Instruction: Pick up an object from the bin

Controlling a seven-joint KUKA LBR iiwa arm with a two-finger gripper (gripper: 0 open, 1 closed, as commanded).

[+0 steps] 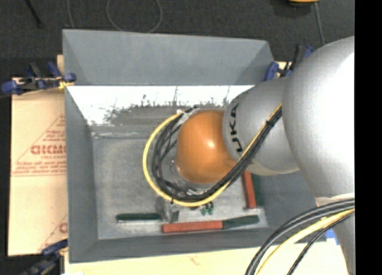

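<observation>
Looking down, we find the pincer [170,209] low near the bin's [80,166] six o'clock wall; released or clenched, we cannot tell. A dark green pen [137,217] lies at its nine o'clock and a red stick [192,226] at five. We should centre on one alone.

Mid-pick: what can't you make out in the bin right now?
Camera view:
Gripper: mostly under the orange wrist cover; whether it holds anything is hidden.
Middle of the bin floor: covered by the arm and cables.
Red stick: upper end behind the arm.
Small green thing beside the gripper: too small to identify.
</observation>
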